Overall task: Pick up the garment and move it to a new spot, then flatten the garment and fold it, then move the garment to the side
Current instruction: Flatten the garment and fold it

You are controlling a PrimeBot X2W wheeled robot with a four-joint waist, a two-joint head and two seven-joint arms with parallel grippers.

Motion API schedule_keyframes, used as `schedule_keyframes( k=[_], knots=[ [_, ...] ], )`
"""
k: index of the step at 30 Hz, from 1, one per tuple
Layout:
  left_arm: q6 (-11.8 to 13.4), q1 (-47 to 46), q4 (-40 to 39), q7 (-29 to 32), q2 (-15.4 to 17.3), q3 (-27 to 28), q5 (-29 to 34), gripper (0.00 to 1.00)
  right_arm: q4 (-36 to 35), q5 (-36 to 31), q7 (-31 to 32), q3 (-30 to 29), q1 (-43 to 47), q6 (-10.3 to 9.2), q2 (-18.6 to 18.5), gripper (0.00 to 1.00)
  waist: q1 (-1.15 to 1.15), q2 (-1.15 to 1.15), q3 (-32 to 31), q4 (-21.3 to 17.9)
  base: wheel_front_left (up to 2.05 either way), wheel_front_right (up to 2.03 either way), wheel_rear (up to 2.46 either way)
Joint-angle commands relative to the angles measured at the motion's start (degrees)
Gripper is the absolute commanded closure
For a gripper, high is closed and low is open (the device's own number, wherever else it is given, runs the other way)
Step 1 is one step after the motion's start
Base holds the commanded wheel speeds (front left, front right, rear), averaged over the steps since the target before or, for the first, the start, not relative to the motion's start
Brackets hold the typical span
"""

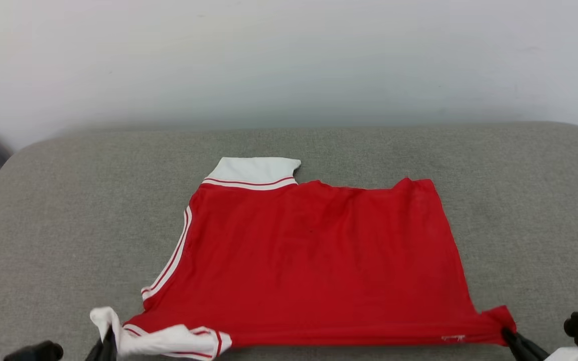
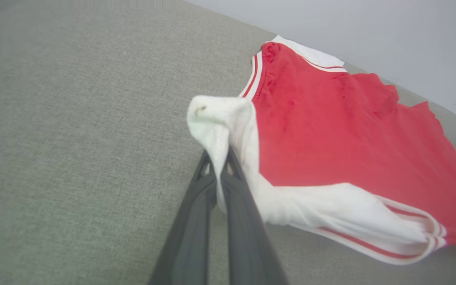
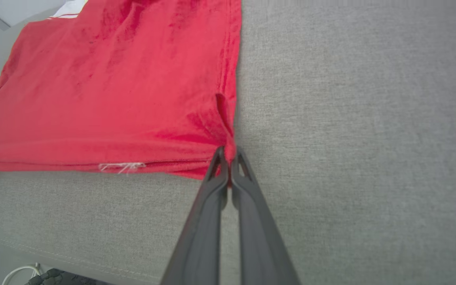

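The grey cushion carried the garment, which lay plain red side up across its middle and stopped short of the near edge. One white sleeve pointed toward the far edge. The left gripper was closed on the other sleeve, bunched at the garment's near-left corner with cloth draped over the fingertips. The right gripper was clamped on the red hem corner at the near right, where the fabric puckered into a tight gather.

The step looked like flattening, with the near hem drawn fairly straight between the two grips. Doing it well would probably mean moving both grippers together at the same height, so that the hem stayed taut and square to the cushion's edge. The left grip held loose sleeve rather than the body, so that side might lag and skew. Soft ripples toward the far edge suggested a gentle, even pull, without dragging cloth off the near edge. A stray white thread at the hem seemed harmless.
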Motion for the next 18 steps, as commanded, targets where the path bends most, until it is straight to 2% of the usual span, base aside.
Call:
schedule_keyframes(
  k=[1, 5, 8, 18],
  knots=[
    [1.0, -0.1, -1.6, 0.1, 0.8, 1.2, -0.1, 1.0, -1.2, -1.0, 0.7, -1.7, 0.2, -0.2, 0.1, 1.0, 0.02, 0.0, 0.4, 0.3, 0.0, 0.0, 0.0],
    [1.5, -3.4, -4.8, 1.1, 1.0, 0.8, 0.0, 1.0, -3.6, -2.6, 2.3, -3.0, -2.9, -0.19, 1.6, 1.0, 0.02, 0.0, 2.1, 0.7, 0.0, 0.0, 0.0],
    [0.8, -7.3, -4.4, 2.4, 1.3, 0.0, 0.0, 1.0, -2.9, -3.3, 3.5, -3.2, -6.3, -0.18, 2.1, 1.0, 0.02, 0.0, 4.4, 0.7, 0.0, 0.0, 0.0],
    [-3.3, -21.4, 5.0, 2.0, 0.4, -1.3, -1.0, 1.0, 8.1, -3.2, 7.2, 2.0, -22.2, -0.16, -0.2, 1.0, 0.02, 0.0, 12.7, -0.6, 0.0, 0.0, 0.0]
  ],
)
